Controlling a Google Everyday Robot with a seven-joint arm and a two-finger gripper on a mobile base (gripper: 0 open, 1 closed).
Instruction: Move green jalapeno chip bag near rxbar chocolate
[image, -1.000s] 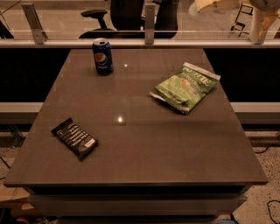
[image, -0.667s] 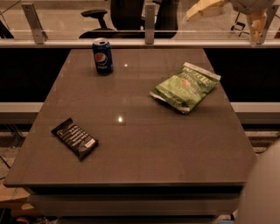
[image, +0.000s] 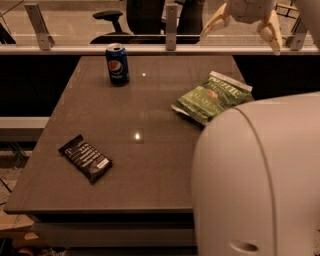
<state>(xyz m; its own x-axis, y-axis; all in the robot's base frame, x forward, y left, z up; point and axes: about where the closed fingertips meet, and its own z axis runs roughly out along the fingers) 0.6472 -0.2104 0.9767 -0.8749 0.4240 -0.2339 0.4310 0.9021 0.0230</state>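
The big white arm (image: 255, 175) has been swung much further into view, and the near right corner of the table (image: 150, 190) is now hidden by it. The gripper (image: 243, 30) has been brought down a little above the far right edge; its fingers are spread wide and nothing is held. The green jalapeno chip bag (image: 212, 97) has not been moved. It is lying on the right side, well apart from the rxbar chocolate (image: 86, 157) at the near left. The reach seems only just started.
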